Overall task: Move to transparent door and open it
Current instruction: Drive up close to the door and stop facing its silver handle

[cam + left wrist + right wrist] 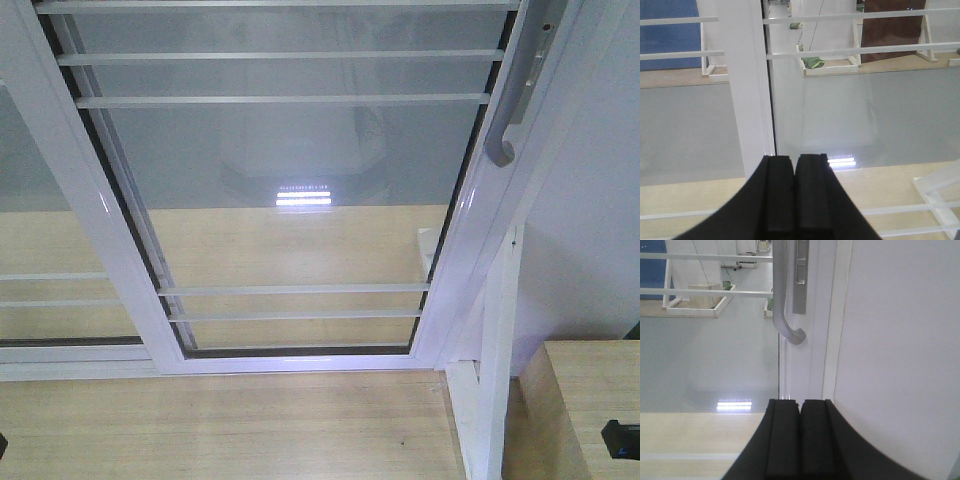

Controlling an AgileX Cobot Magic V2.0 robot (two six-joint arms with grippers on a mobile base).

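Note:
The transparent door (290, 180) fills the front view: clear glass in a white frame with thin white horizontal bars. Its curved silver-grey handle (515, 95) sits on the right edge, and it appears again as the handle (785, 315) in the right wrist view, above and slightly left of my right gripper (800, 401). That gripper's black fingers are pressed together, holding nothing, a short way off the door frame (807, 365). My left gripper (794, 157) is also shut and empty, facing the white upright (747, 85) where two panels meet. Only a small part of each gripper shows in the front view.
A second glass panel (45, 220) without a handle stands to the left. A white wall (590, 220) and a white post (495, 350) are on the right, with a wooden cabinet top (590, 410) at lower right. Light wood floor (220, 420) lies before the door.

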